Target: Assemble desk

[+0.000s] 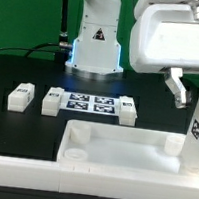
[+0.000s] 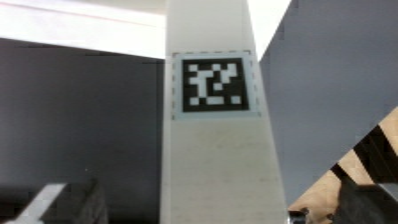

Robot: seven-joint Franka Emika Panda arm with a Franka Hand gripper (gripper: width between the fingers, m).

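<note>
One leg point(image 2: 217, 150) stands upright between fingers point(image 2: 68, 205), long axis vertical, at tabletop point(image 1: 130, 160) near corner, exterior view's right; fingers spread wide, gaps both sides, gripping nothing.

No words, brands or numbers can be read; there are only coded tags and one sign.

In the wrist view, a black-and-white square tag point(image 2: 215, 85) sits on the upright leg point(image 2: 217, 165). In the exterior view, the upright leg point(image 1: 198, 128) at 3 o'clock carries such a tag. Four more are printed on the marker board point(image 1: 90, 103) at centre. A dark triangular sign point(image 1: 98, 33) stands on the arm's base point(image 1: 96, 55) at 12 o'clock, its symbol too small to make out.
</note>
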